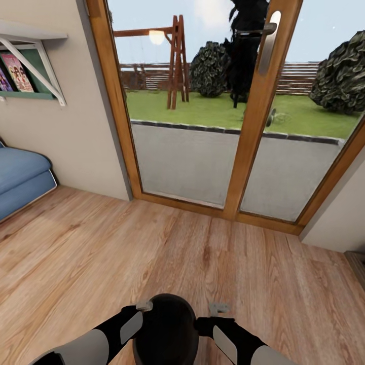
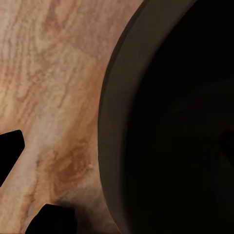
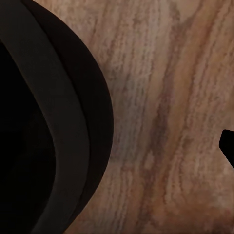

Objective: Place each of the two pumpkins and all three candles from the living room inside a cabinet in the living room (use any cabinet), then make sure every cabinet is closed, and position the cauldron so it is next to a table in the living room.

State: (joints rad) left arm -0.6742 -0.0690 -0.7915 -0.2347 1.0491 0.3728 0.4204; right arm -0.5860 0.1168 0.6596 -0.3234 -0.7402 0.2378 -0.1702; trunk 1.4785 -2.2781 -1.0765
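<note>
Cauldron (image 1: 165, 329) sits at six o'clock in the head view, low in front of the trunk, pinched between the two arms over the wood floor (image 1: 152, 243). The left claw (image 1: 143, 306) presses at its nine o'clock side, the right claw (image 1: 219, 307) at its three o'clock side; whether either claw is clenched or released I cannot tell, since the wrist views give just finger slivers beside the black rim (image 2: 109, 107). Ahead, at twelve o'clock, stands a glass patio door (image 1: 203, 152); a blue sofa (image 1: 20, 177) lies at nine o'clock. The hold looks like a squeeze, so the round belly could slip out if either arm eases during travel.
</note>
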